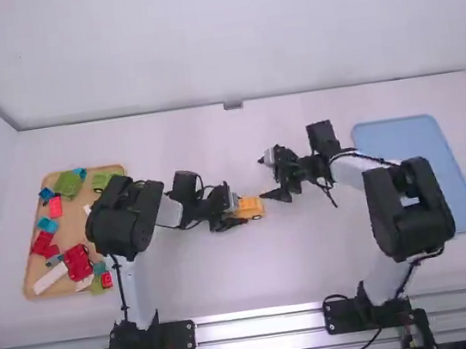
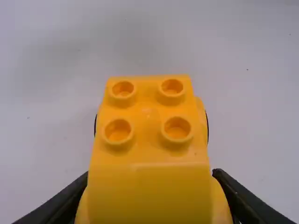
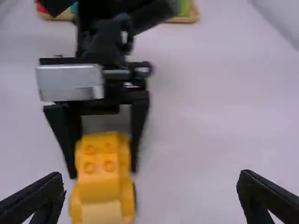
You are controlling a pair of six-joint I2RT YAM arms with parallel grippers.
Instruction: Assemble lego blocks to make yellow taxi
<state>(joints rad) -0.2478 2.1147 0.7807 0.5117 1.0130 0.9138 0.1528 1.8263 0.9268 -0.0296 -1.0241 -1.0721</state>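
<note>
My left gripper (image 1: 236, 210) is at the middle of the table, shut on the yellow taxi (image 1: 253, 208). In the left wrist view, fingertips of the left gripper (image 2: 150, 186) press the two sides of the taxi (image 2: 147, 149), which shows four studs on top and dark wheels at its sides. My right gripper (image 1: 265, 178) stands open just right of the taxi, apart from it. In the right wrist view, nothing is between the fingers of the right gripper (image 3: 150, 181); the taxi (image 3: 99, 179) lies lower left, the other gripper's fingers on both its sides.
A wooden tray (image 1: 32, 285) with several red, green, blue and white blocks lies at the far left, partly behind the left arm. A blue tray (image 1: 412, 149) is at the right, beyond the right arm's elbow. White walls border the table.
</note>
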